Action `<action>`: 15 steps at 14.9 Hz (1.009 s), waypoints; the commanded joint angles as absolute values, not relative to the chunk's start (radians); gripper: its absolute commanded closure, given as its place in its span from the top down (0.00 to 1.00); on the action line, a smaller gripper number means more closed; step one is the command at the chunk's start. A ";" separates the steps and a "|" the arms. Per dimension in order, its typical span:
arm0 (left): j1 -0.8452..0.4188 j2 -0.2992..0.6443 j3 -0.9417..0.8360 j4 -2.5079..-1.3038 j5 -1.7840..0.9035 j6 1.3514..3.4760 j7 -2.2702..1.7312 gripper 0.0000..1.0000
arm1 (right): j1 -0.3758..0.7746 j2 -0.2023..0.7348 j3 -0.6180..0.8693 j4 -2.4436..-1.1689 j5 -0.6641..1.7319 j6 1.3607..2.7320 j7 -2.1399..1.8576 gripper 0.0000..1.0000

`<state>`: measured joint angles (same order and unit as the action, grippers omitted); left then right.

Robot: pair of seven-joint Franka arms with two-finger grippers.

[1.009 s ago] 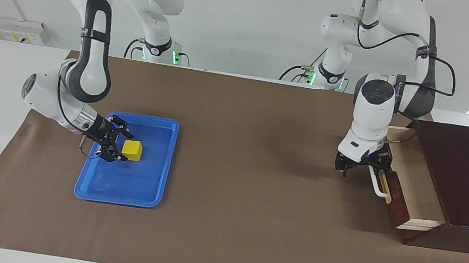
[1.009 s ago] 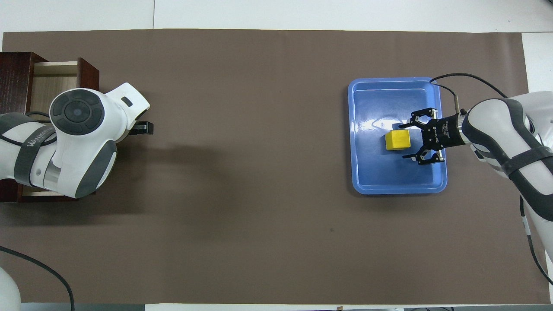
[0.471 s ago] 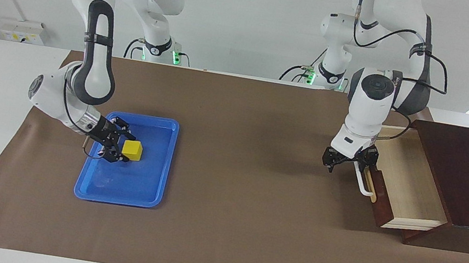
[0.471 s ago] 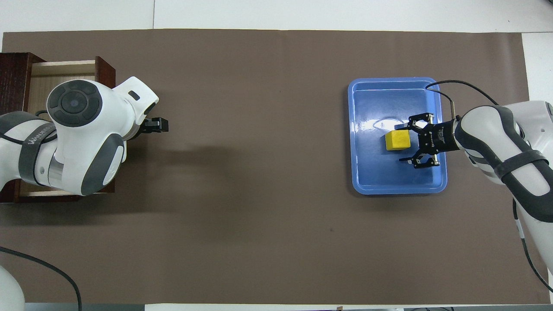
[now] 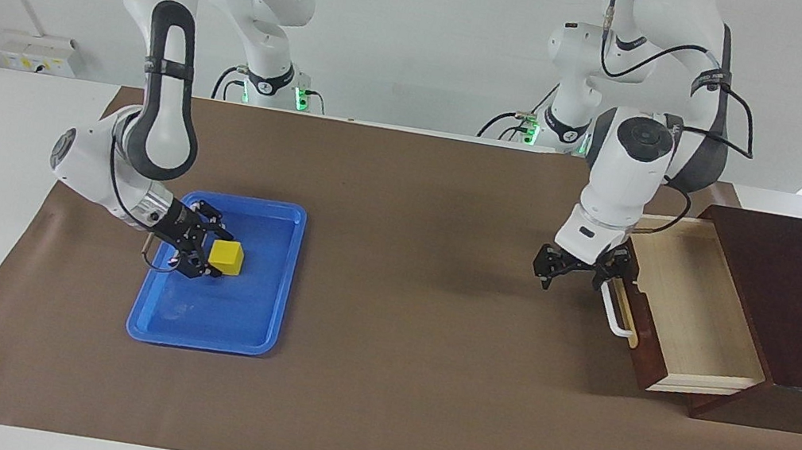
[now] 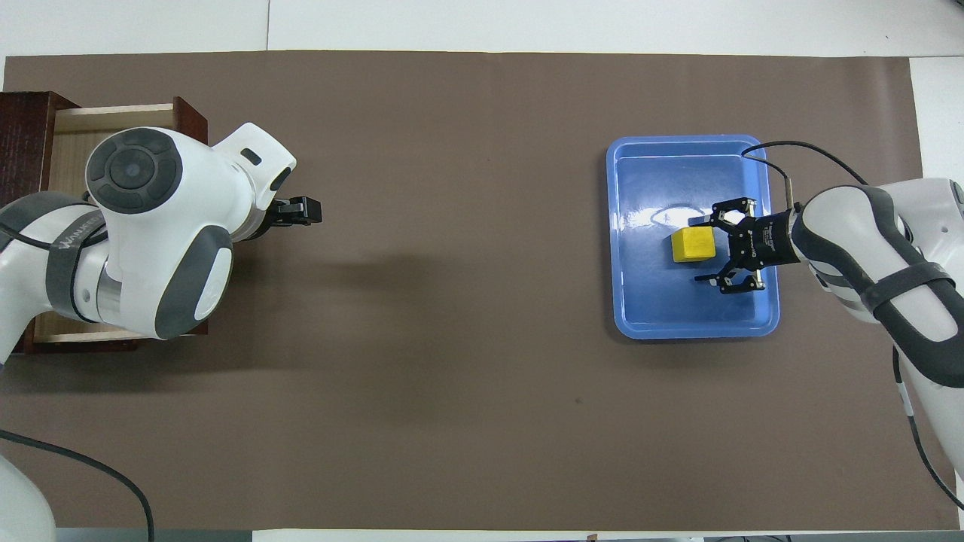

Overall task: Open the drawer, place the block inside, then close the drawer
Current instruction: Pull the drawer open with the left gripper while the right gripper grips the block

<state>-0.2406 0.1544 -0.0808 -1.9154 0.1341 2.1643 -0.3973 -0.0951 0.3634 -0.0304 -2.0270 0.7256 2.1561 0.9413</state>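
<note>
The yellow block (image 5: pixel 228 256) (image 6: pixel 693 245) lies in the blue tray (image 5: pixel 226 314) (image 6: pixel 678 312) toward the right arm's end of the table. My right gripper (image 5: pixel 213 254) (image 6: pixel 702 250) is low in the tray, open, with a finger on either side of the block's end. The drawer (image 5: pixel 690 303) (image 6: pixel 113 119) stands pulled out of its dark cabinet (image 5: pixel 792 295), and its pale inside is bare. My left gripper (image 5: pixel 575 275) is open at the near end of the white handle (image 5: pixel 616 317), one finger (image 5: pixel 610 268) tucked between handle and drawer front.
Brown paper (image 5: pixel 391 336) covers the table between tray and drawer. The left arm's wrist (image 6: pixel 151 226) hides most of the drawer in the overhead view. A wall socket box (image 5: pixel 38 52) sits near the right arm's base.
The drawer has slid further out toward the table's middle, drawn by my left gripper at the handle. The right gripper's fingers have narrowed around the block.
</note>
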 commanded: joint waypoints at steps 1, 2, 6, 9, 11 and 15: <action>-0.252 0.172 -0.072 -1.885 0.115 2.141 -0.408 1.00 | -0.098 0.347 -0.026 -2.054 0.755 2.184 0.894 0.87; -0.252 0.170 -0.072 -1.884 0.115 2.135 -0.408 1.00 | -0.098 0.347 -0.026 -2.054 0.755 2.184 0.893 0.85; -0.233 0.172 -0.064 -1.754 0.033 1.978 -0.435 1.00 | -0.098 0.347 -0.026 -2.054 0.755 2.184 0.879 0.77; -0.187 0.155 -0.061 -1.715 0.023 1.918 -0.485 1.00 | -0.098 0.347 -0.026 -2.054 0.755 2.184 0.879 0.64; -0.151 0.135 -0.060 -1.698 0.015 1.878 -0.497 1.00 | -0.098 0.347 -0.026 -2.051 0.755 2.178 0.877 0.44; -0.109 0.103 -0.058 -1.701 0.012 1.858 -0.742 1.00 | -0.086 0.351 -0.026 -2.002 0.739 2.143 0.841 0.03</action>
<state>-0.1200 0.1221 -0.0542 -1.7001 0.0267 1.8837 -0.6356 -0.0936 0.3516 -0.0297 -2.0234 0.7269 2.1584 0.8814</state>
